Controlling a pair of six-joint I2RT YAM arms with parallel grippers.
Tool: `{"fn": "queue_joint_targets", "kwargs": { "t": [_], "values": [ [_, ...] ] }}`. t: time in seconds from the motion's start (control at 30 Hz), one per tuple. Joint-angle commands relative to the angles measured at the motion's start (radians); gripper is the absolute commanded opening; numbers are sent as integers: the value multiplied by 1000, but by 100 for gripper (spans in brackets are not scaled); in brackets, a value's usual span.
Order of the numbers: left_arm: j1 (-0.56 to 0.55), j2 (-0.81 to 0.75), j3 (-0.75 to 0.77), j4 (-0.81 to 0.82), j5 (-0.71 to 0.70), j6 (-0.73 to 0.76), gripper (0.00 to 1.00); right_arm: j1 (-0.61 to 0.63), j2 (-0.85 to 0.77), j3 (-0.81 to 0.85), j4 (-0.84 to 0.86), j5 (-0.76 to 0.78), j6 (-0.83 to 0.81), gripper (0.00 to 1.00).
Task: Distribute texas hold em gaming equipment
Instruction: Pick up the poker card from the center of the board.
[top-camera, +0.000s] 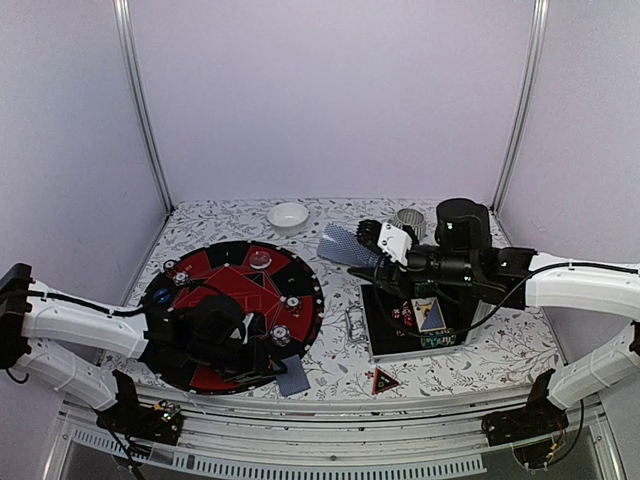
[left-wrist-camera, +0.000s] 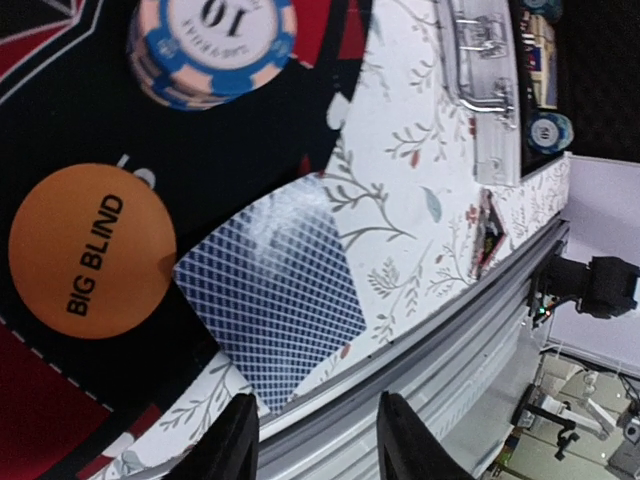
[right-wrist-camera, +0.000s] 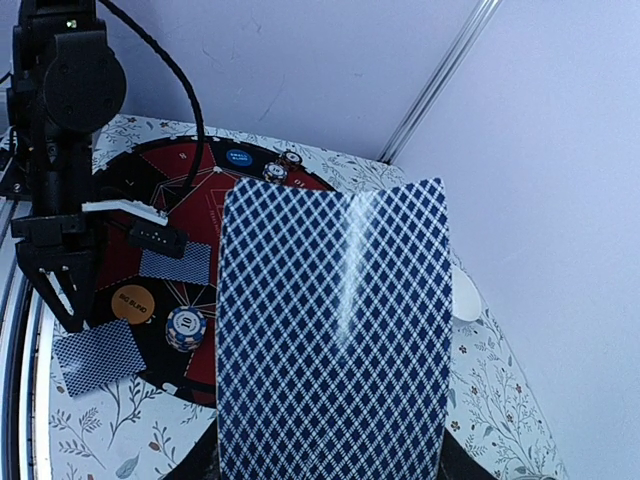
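Note:
My right gripper (right-wrist-camera: 330, 472) is shut on a blue diamond-backed playing card (right-wrist-camera: 335, 330), bowed between its jaws and held in the air to the right of the round red-and-black mat (top-camera: 215, 270). The same card (top-camera: 342, 245) shows in the top view. My left gripper (left-wrist-camera: 315, 445) is open and empty, just above another face-down card (left-wrist-camera: 275, 290) that lies across the mat's near edge. Beside that card are an orange BIG BLIND button (left-wrist-camera: 90, 250) and a blue striped chip (left-wrist-camera: 215, 45). One more card (right-wrist-camera: 175, 265) lies on the mat. A red triangular marker (top-camera: 385, 380) sits near the front edge.
A black box (top-camera: 385, 335) holding cards and chips stands right of the mat, with a metal handle on its side. The white bowl (top-camera: 288, 214) and ribbed grey cup (top-camera: 408, 220) are at the back. A metal rail (left-wrist-camera: 450, 340) runs along the table's near edge.

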Motion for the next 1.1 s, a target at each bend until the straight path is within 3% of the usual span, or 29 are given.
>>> {"fn": "queue_joint_targets", "kwargs": {
  "t": [0.0, 0.17, 0.37, 0.5, 0.77, 1.07],
  "values": [
    [-16, 57, 26, 14, -53, -81, 41, -3, -58, -30, 8, -30, 20, 43],
    [-25, 48, 36, -23, -131, -136, 38, -2, -90, -60, 12, -50, 30, 43],
    [-27, 131, 42, -13, -132, -177, 36, -2, -109, -82, 16, -52, 30, 43],
    [-36, 81, 14, -51, -166, -232, 35, -3, -126, -90, 13, -65, 26, 43],
    [-31, 188, 48, 19, -126, -191, 34, -2, -132, -92, 12, -66, 21, 43],
    [-27, 172, 9, 68, -187, -213, 29, -2, -162, -96, 14, -94, 23, 43]
  ]
}}
